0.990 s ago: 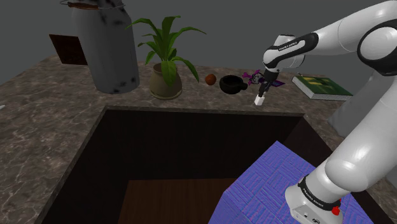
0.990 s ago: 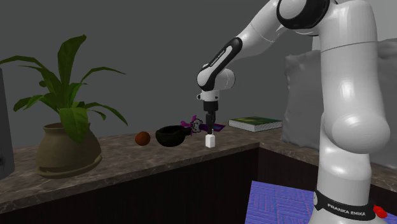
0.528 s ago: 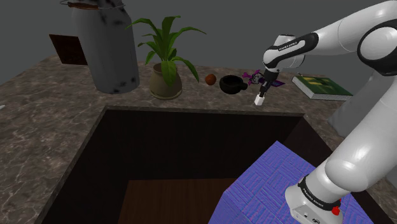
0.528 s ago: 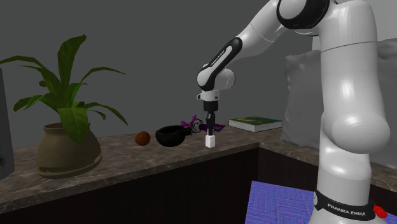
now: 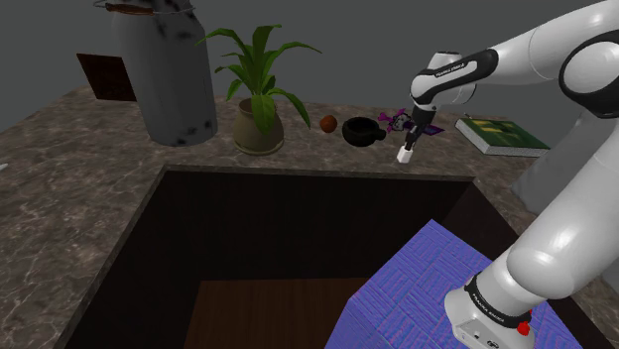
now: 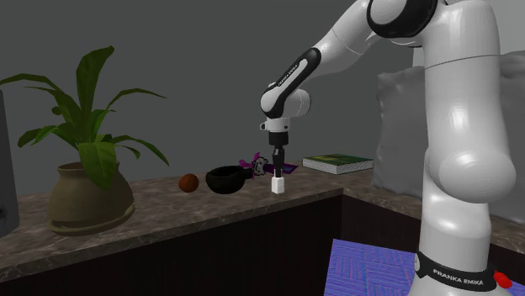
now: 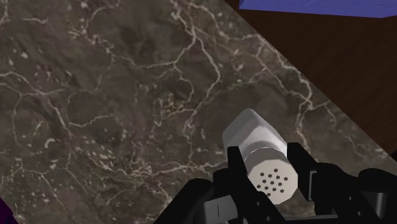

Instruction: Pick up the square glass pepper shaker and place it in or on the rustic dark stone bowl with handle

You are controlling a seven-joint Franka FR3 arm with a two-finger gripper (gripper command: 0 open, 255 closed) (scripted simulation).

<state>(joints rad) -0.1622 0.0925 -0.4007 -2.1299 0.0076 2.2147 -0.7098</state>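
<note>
Sweeping the shoulder view from its left, met first a tall grey can (image 5: 164,69) upright on the brown marbled tabletop (image 5: 79,188), with a dark brown panel (image 5: 107,75) behind it. Found next a potted plant (image 5: 260,114) in a tan pot, then a small brown ball (image 5: 327,123), then the dark bowl with handle (image 5: 362,130), all along the tabletop's far strip and apart from one another. Noted a small purple object (image 5: 399,118) just past the bowl.

Spotted the black tool (image 5: 409,145) pointing down near the bowl, on its right in that view, and clamped on the pale pepper shaker (image 5: 405,156). Placed the shaker low over the tabletop, close to the rim of the dark recess (image 5: 298,238). Could not tell whether its base touched the surface.

Confirmed the same order in the second exterior view: plant (image 6: 88,160), ball (image 6: 188,182), bowl (image 6: 225,179), then the tool (image 6: 277,171) with the shaker (image 6: 277,187) upright beneath it, clear of the bowl.

Looked along the tool (image 7: 264,159) in the wrist view and saw both fingers (image 7: 234,167) pressed against the shaker (image 7: 254,137) just under its perforated cap.

Ended at the shoulder view's right with a green book (image 5: 501,136) flat on the tabletop, the white arm (image 5: 536,59), and the blue patterned stand (image 5: 427,278).
</note>
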